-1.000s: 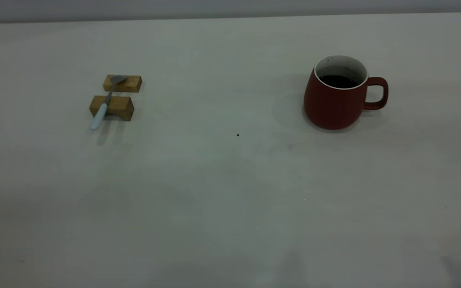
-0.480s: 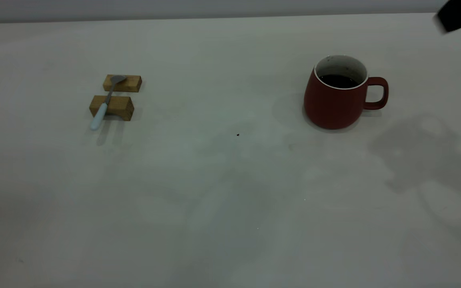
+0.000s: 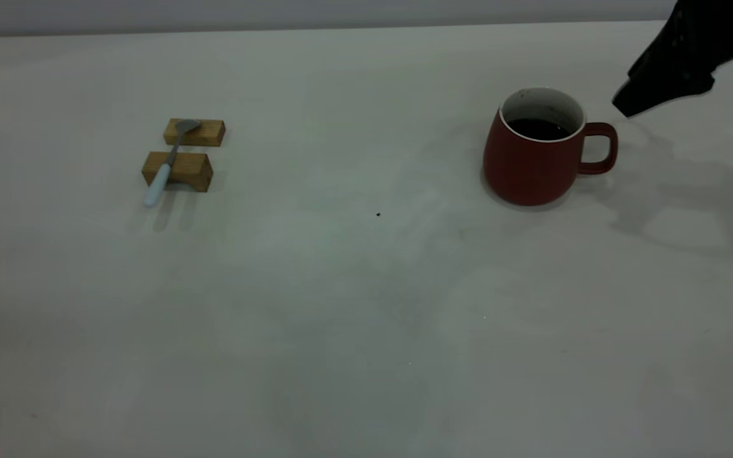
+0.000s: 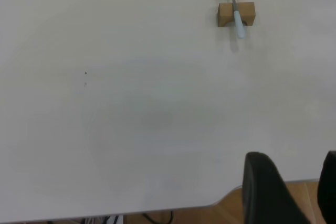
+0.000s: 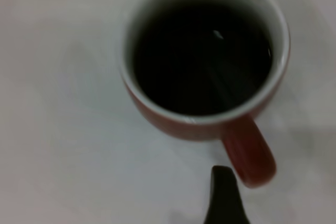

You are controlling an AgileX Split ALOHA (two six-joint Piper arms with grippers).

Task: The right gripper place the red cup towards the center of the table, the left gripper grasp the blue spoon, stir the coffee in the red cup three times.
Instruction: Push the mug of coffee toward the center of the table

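The red cup [image 3: 532, 162] stands on the right half of the table [image 3: 354, 305] with its handle [image 3: 599, 148] turned to the right; dark coffee [image 3: 538, 130] fills it partway. My right gripper [image 3: 624, 105] hangs just up and right of the handle without touching it. In the right wrist view the cup [image 5: 157, 116] is seen from above, with the coffee [image 5: 202, 59] still. The blue spoon [image 3: 161, 175] lies across two wooden blocks at the left. My left gripper [image 4: 302, 190] is open over the table's near edge, far from the spoon [image 4: 237, 17].
Two tan wooden blocks [image 3: 195, 132] [image 3: 179, 170] carry the spoon. A tiny dark speck [image 3: 378, 214] marks the middle of the table. Wooden floor [image 4: 226, 213] shows past the table edge in the left wrist view.
My right gripper has come in from the top right corner and dropped down toward the cup's handle. Cup, spoon and blocks have not moved.
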